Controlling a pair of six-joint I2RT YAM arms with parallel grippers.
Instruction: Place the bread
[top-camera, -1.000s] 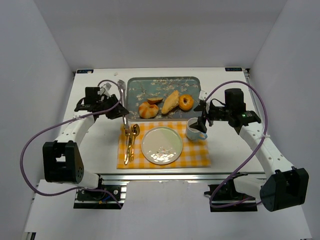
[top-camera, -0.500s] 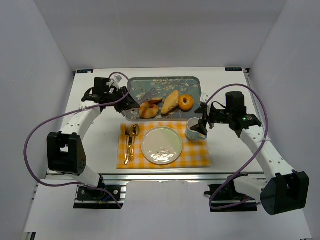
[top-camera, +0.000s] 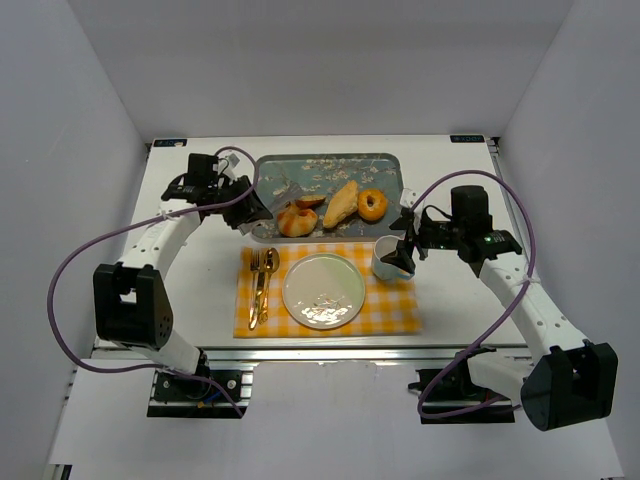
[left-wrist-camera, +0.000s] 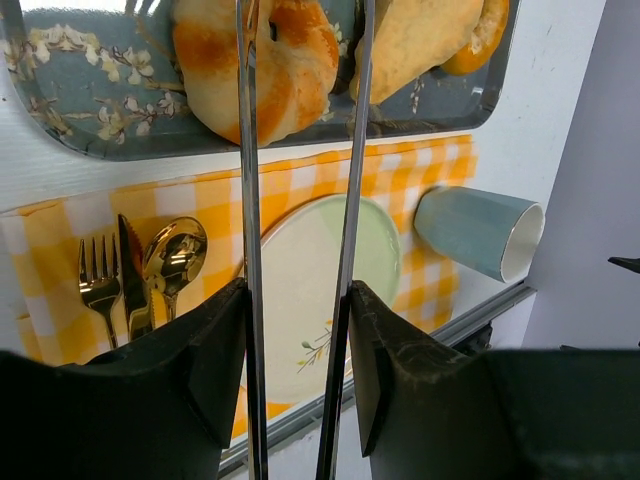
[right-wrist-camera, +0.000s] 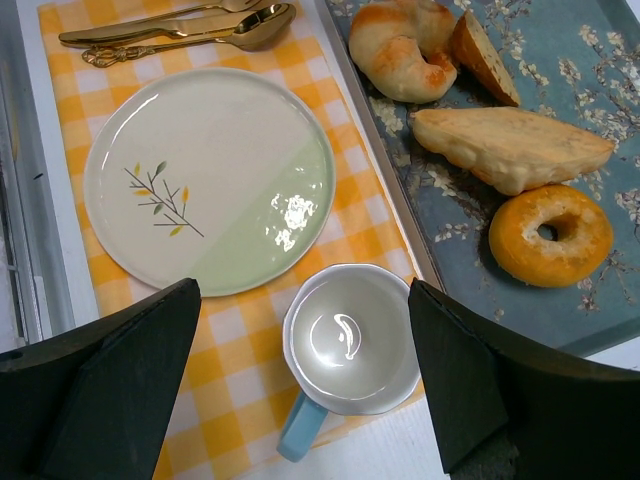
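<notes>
Several breads lie on the blue floral tray (top-camera: 300, 170): a round roll (top-camera: 296, 220), a long pastry (top-camera: 341, 203) and a donut (top-camera: 372, 204). My left gripper (top-camera: 245, 208) is at the tray's left end, shut on a pair of metal tongs (left-wrist-camera: 247, 200). The tong blades stand apart, and in the left wrist view they reach over either side of the roll (left-wrist-camera: 255, 55). The tong tips are out of that view. My right gripper (top-camera: 405, 245) hangs open above the blue cup (right-wrist-camera: 350, 340), holding nothing.
A pale green plate (top-camera: 323, 290) sits on the yellow checked placemat (top-camera: 400, 310), gold cutlery (top-camera: 260, 285) to its left and the cup (top-camera: 390, 260) to its right. A small bread piece (top-camera: 309, 201) lies behind the roll. The tray's rim borders the placemat.
My left gripper has moved only a little at the tray's left end, and the tongs have spread apart over the roll. The right arm has barely moved.
</notes>
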